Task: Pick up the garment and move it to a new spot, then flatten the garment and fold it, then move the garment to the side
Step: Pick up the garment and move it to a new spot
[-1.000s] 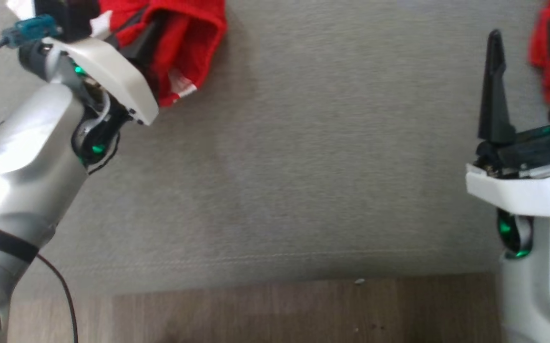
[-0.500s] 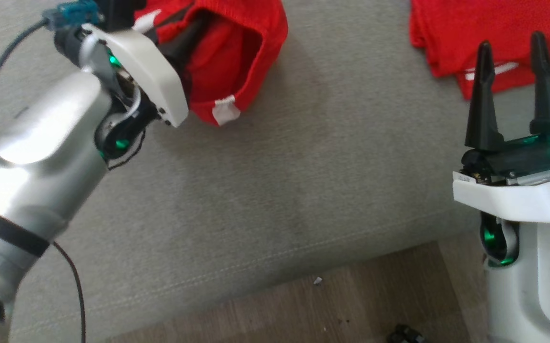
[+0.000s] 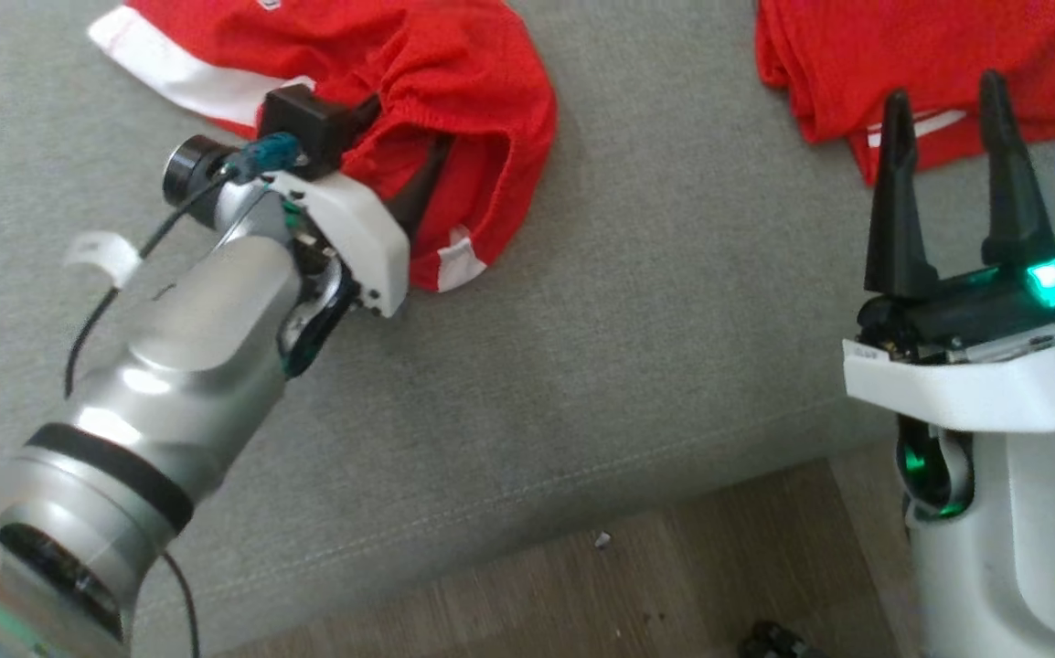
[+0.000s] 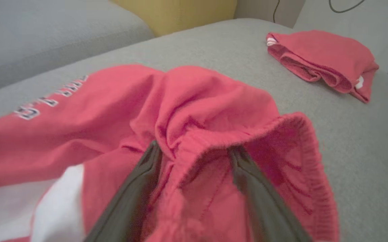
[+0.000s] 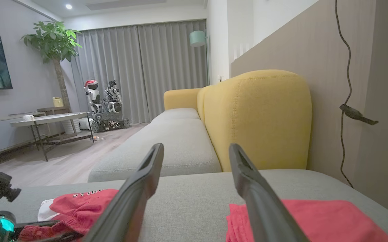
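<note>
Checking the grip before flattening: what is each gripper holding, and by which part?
Nothing is clamped. The left gripper is open, its jaws apart around the bunched elastic edge of the garment; the right gripper is open and empty.

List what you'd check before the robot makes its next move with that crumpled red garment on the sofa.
1. Left gripper open: ok, its jaws stand apart.
2. Fabric free of its fingers: not ok, a fold of the crumpled garment sits between them.
3. Garment resting on the sofa cushion: ok.
4. Garment flat enough to fold: not ok, it is bunched up.
5. Right gripper open and empty: ok.
6. Folded garment apart from the crumpled one: ok, bare cushion lies between them.
</note>
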Controlling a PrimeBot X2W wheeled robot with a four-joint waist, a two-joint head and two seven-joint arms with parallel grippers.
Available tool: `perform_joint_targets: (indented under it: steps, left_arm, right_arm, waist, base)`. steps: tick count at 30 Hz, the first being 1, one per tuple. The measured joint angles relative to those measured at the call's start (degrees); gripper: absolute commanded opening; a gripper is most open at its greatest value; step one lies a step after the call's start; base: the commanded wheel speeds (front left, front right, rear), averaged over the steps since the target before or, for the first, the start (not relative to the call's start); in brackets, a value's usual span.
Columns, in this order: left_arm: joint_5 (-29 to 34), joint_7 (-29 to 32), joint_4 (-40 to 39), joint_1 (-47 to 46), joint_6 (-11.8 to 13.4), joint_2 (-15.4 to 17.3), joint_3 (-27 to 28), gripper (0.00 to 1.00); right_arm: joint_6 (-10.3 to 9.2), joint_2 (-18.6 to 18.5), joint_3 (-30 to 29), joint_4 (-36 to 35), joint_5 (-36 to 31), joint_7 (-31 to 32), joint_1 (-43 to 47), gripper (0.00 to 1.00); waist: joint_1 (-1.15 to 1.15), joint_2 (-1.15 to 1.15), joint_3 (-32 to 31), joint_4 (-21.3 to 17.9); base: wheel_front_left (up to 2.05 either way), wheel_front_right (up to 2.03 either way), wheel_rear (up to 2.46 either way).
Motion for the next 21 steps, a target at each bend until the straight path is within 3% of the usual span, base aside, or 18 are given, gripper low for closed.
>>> perform_joint_targets:
  steps: [1,3,5,9,13,21]
  left_arm:
    - [0.0,0.0,0.0,0.0,0.0,0.0,0.0,1.0]
    - [4.23,-0.01,-4.66,1.28,3.98,-0.43,4.54,1.0]
    - [4.78,-0.15,-9.12,4.21,5.58,-0.68,10.24,1.0]
    - [5.16,-0.26,-15.88,15.43,6.01,-0.81,17.44,1.0]
    - [7.56,-0.25,-19.8,26.25,7.21,-0.8,21.23,1.0]
    - [14.61,-0.25,-33.99,40.31,7.9,-2.34,33.17,1.0]
  right_arm:
    - [0.0,0.0,0.0,0.0,0.0,0.0,0.0,1.0]
    - [0.0,0.01,-0.05,0.57,-0.01,0.0,1.68,1.0]
    - [0.0,0.02,-0.2,1.37,-0.05,0.0,3.3,1.0]
    - [0.0,0.04,-1.41,2.18,-0.1,0.0,6.24,1.0]
    - [0.0,0.09,-1.92,4.36,-0.36,0.01,9.04,1.0]
    - [0.0,0.22,-2.59,6.2,-0.78,0.01,12.45,1.0]
  waist:
    - [0.0,0.0,0.0,0.0]
    - [0.0,0.0,-1.66,1.21]
    - [0.0,0.0,-3.12,2.21]
    - [0.0,0.0,-6.15,4.95]
    - [0.0,0.0,-9.33,8.53]
    - [0.0,0.0,-15.43,15.84]
  base:
    - [0.0,0.0,0.0]
    - [0.0,0.0,0.0]
    - [0.0,0.0,0.0]
    - [0.0,0.0,0.0]
    - [0.0,0.0,0.0]
    - [0.0,0.0,0.0]
